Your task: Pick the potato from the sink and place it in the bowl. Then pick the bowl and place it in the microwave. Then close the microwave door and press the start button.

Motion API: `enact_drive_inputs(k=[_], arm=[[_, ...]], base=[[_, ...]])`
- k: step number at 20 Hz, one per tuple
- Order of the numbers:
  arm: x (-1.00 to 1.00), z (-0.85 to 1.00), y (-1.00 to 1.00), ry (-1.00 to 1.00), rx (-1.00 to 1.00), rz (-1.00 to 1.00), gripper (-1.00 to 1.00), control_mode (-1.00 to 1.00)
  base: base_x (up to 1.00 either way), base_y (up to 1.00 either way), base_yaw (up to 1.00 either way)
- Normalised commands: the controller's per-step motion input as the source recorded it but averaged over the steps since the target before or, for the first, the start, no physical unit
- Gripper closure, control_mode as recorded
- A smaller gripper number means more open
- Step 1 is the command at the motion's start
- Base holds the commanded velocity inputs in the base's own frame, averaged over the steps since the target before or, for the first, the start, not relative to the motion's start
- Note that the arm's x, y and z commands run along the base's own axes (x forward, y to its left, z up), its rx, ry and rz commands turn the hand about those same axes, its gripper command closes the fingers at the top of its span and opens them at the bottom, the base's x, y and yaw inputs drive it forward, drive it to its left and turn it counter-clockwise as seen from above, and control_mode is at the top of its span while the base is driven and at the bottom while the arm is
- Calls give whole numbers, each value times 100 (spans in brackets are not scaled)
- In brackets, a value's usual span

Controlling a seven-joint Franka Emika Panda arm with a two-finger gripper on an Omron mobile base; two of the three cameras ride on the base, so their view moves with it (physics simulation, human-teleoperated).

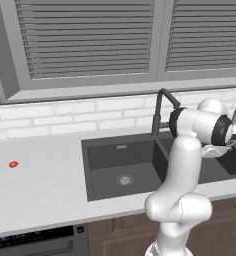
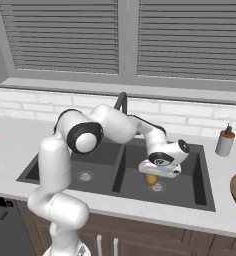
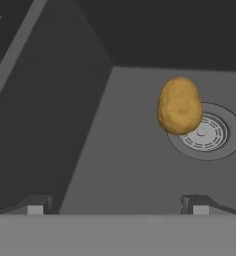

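While gripper [image 3: 117, 205] gapes — potato [image 3: 179, 105] overlaps drain [image 3: 206, 132] | faucet [image 2: 122, 101] behind

Slatted window blinds [image 1: 90, 37], white brick backsplash [image 1: 65, 117]

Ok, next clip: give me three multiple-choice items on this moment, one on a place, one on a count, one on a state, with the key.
1. Where does the potato lie?
A. on the counter
B. in the sink's right basin, beside the drain
C. in the bowl

2. How many basins does the sink have?
A. one
B. two
C. three

3. How does the gripper stand?
A. open, above the potato
B. shut on the potato
C. shut on the faucet

Key: B, the hand view shows it on the basin floor at the drain; B, a divider splits the sink in both base views; A, the finger tips stand wide apart with nothing between them.
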Motion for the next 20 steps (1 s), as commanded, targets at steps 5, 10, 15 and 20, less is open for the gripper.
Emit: enact_drive_inputs(k=[5, 10, 15, 20], arm=[[8, -26, 33, 6, 0, -3, -100, -100], [10, -13, 13, 2, 0, -3, -100, -100], [1, -2, -2, 2, 0, 0, -100, -100], [26, -21, 0, 2, 0, 0, -100, -100]], base=[[0, 0, 0], [0, 0, 0], [0, 0, 0], [0, 0, 0]])
